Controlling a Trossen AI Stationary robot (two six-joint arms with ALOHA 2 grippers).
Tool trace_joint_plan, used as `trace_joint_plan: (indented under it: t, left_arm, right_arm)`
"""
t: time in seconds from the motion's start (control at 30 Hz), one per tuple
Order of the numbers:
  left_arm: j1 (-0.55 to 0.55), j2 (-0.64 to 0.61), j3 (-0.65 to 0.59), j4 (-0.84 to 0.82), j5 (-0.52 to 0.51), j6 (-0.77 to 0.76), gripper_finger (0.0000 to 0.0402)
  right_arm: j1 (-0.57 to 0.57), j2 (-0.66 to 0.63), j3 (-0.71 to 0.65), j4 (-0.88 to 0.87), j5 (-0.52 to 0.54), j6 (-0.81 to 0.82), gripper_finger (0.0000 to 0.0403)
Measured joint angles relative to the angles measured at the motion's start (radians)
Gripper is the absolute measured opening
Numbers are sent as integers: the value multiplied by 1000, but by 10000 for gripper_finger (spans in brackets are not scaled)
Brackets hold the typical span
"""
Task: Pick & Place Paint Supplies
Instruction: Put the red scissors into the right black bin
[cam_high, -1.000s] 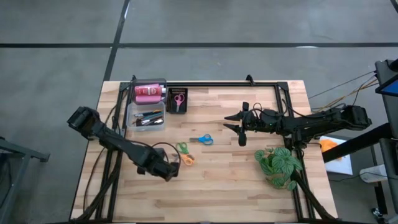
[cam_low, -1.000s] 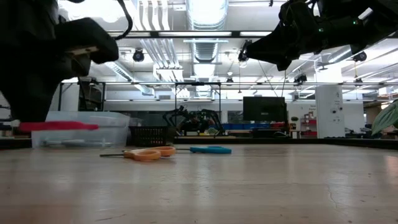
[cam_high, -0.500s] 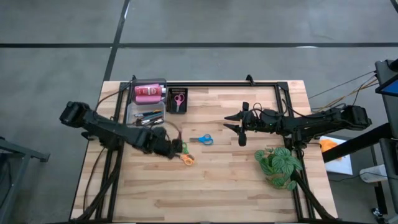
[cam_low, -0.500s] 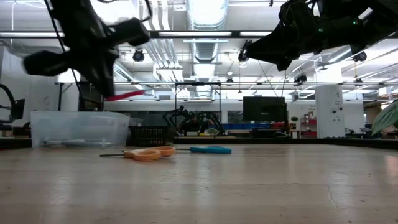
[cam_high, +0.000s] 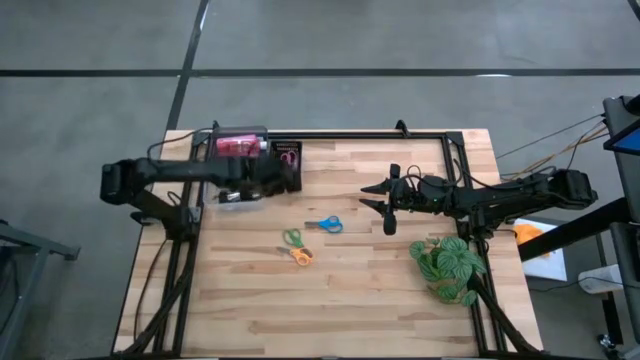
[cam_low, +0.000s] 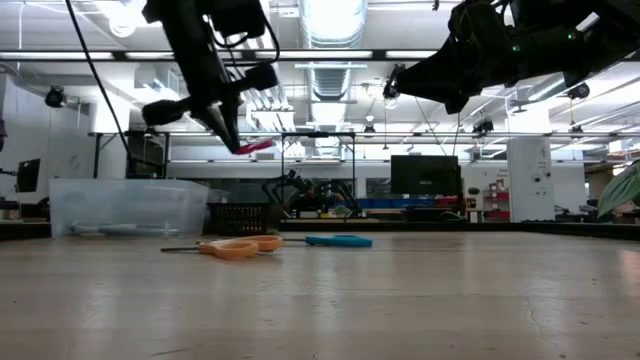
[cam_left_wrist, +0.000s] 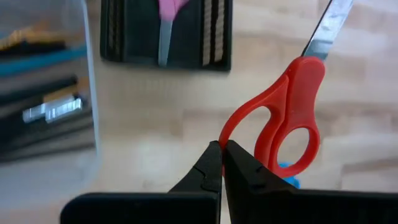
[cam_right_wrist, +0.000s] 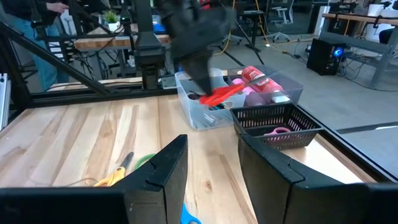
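Tub (cam_right_wrist: 205, 115): brushes, pink bottles | tray (cam_right_wrist: 277, 127): pink scissors | left claw (cam_left_wrist: 222, 163): grips red scissors (cam_left_wrist: 292, 118) | right claw (cam_right_wrist: 211, 177): parted, empty

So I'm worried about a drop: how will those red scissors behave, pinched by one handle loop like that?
The left gripper is shut on one thin loop of the red scissors, so they will probably swing or pivot. The smooth plastic handle looks slippery. They seem stiff and light, and hang tilted above the table beside the black basket, so a slip would likely land nearby.
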Motion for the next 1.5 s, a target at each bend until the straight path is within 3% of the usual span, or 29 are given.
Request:
trace_joint_plan:
  t: [0.4, 1.03, 1.5]
  left_arm:
    - [245, 33, 25, -9, 84, 158, 0]
    - [341, 274, 68, 55, 140, 254, 0]
    - [366, 314, 66, 32, 162, 266, 1]
  right_arm:
    - [0, 0, 0, 0, 0, 2, 141]
    - [0, 0, 0, 0, 0, 2, 141]
    - [0, 0, 0, 0, 0, 0, 141]
